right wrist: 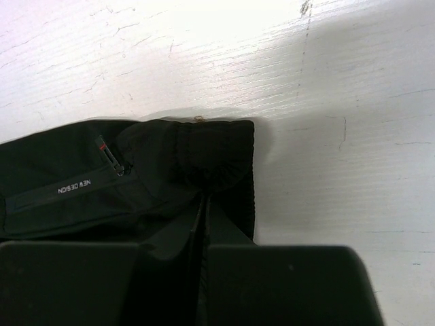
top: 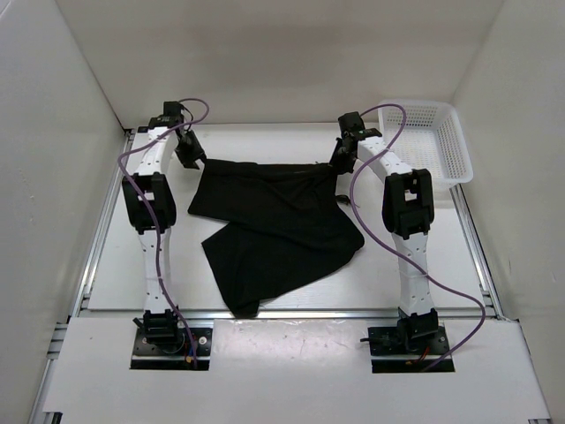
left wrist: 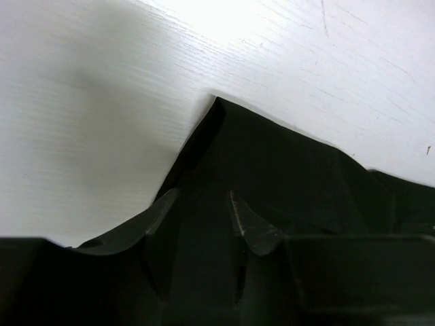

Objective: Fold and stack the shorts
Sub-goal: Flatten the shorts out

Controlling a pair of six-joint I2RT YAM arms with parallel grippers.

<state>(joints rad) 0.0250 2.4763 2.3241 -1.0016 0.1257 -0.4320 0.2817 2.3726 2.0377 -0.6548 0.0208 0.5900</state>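
The black shorts (top: pixel 274 221) lie spread across the middle of the table, one leg reaching toward the near edge. My left gripper (top: pixel 190 159) is at their far left corner. In the left wrist view my gripper (left wrist: pixel 200 197) has black cloth (left wrist: pixel 272 163) between its fingers and is still open, the pointed corner sticking out past the tips. My right gripper (top: pixel 341 159) is at the far right corner. In the right wrist view it (right wrist: pixel 204 197) is shut on the gathered waistband (right wrist: pixel 204 146), next to a zip pocket with a pale printed label (right wrist: pixel 75 187).
A white plastic basket (top: pixel 459 146) stands at the back right corner, just right of the right arm. White walls close in the table on the left, back and right. Purple cables loop beside both arms.
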